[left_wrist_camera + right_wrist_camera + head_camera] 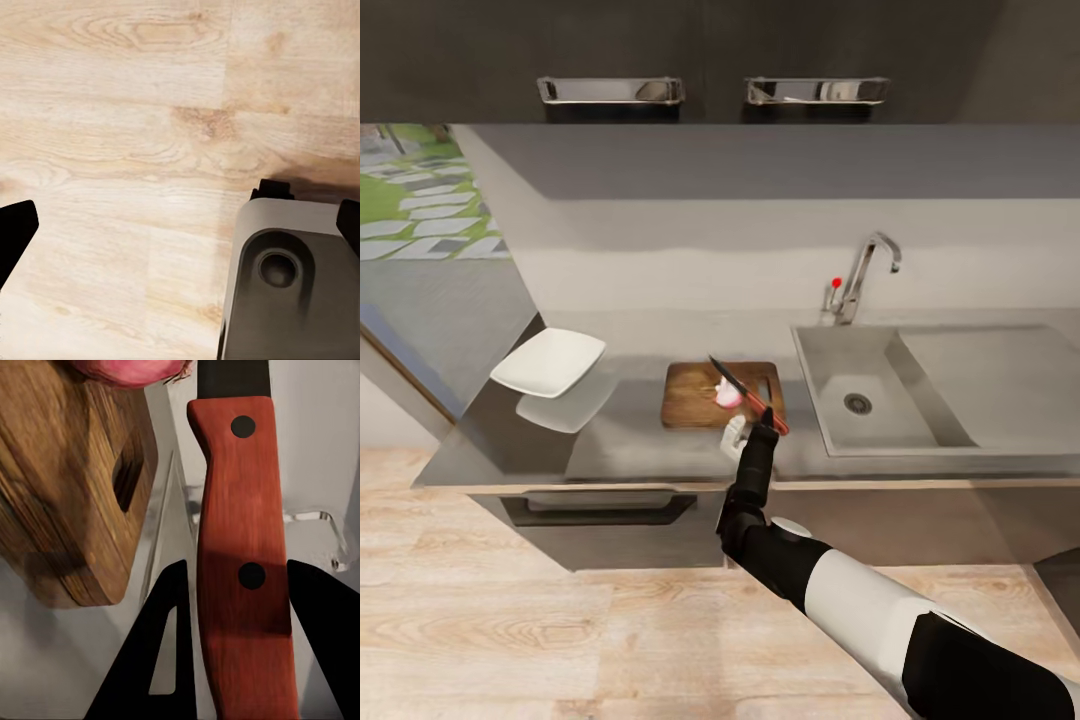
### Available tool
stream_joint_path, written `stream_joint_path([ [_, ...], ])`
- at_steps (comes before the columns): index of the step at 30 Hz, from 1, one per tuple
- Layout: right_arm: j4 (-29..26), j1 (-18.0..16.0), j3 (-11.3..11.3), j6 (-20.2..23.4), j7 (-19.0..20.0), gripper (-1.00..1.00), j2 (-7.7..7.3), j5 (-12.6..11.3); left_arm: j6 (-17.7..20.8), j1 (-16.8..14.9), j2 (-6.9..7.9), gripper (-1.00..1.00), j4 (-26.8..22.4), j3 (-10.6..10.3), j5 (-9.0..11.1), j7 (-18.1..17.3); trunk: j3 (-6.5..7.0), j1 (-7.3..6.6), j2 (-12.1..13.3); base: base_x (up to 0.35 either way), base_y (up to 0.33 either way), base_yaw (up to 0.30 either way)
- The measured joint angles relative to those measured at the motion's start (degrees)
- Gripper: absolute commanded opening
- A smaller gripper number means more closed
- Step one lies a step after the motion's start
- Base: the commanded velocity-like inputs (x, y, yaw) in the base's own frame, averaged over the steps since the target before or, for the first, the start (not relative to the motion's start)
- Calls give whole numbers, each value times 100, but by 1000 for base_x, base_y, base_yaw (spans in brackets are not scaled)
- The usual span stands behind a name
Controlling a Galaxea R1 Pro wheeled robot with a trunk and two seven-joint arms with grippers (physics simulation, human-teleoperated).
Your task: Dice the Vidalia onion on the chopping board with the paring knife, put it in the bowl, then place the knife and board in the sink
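The brown chopping board (695, 395) lies on the grey countertop (630, 440), left of the sink (880, 400). A pinkish onion (727, 396) rests on the board's right half. My right gripper (764, 420) is shut on the red handle of the paring knife (760, 400), whose dark blade slants over the onion. In the right wrist view the red knife handle (244, 555) sits between the fingers (169, 660) of my right gripper (240, 585), beside the chopping board's (67, 495) slotted end and the onion (135, 369). The white bowl (550, 362) stands at the counter's left. My left gripper (180, 225) hangs open over the floor.
The steel tap (868, 265) with its red knob stands behind the basin, and the drainboard (990, 375) stretches right. Dark wall cabinets (710, 60) hang overhead. A drawer front (600, 508) sits under the counter edge. Wooden floor (135, 112) and part of my base (292, 285) lie below.
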Motion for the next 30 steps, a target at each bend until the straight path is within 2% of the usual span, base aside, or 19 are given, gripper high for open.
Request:
stream_joint_path([
  [8, 2, -1, 8, 0, -1, -100, 0, -7, 0, 0, 0, 100, -3, -7, 0, 0, -69, 3, 0, 49, 0, 0],
  [20, -129, 1, -42, -71, -34, -100, 0, 18, 0, 0, 0, 100, 0, -4, 0, 0, -77, 3, 0, 0, 0, 0],
  [22, -386, 2, -363, -313, -56, -100, 0, 22, 0, 0, 0, 100, 0, -2, 0, 0, -77, 2, 0, 0, 0, 0],
  [23, -820, 6, -926, -443, -56, -100, 0, 46, 1, 0, 0, 100, 0, -5, 0, 0, -76, 2, -1, 0, 0, 0],
  [25, -1459, 4, -1658, -503, -18, -100, 0, 24, 0, -1, 0, 100, -1, -2, 0, 0, -77, 2, -1, 0, 0, 0],
  [26, -2039, 2, -2270, -505, 171, -100, -100, 29, 1, 1, 0, 100, -1, -2, 0, 0, -76, 3, -1, 0, 0, 0],
  [28, -2466, 0, -2845, -529, 660, -100, -224, -6, 0, -1, 0, 100, -2, -4, 0, 0, -77, 3, 0, 0, 0, 0],
  [29, -2596, 0, -3101, -530, 1015, -100, -271, -6, 0, 0, 0, 100, -1, -3, 0, 0, -77, 3, 0, 0, 0, 0],
  [30, -2683, 1, -3447, -528, 1487, -100, -319, -5, 0, 0, 0, 100, -2, -5, 0, 0, -77, 3, 0, 0, 0, 0],
])
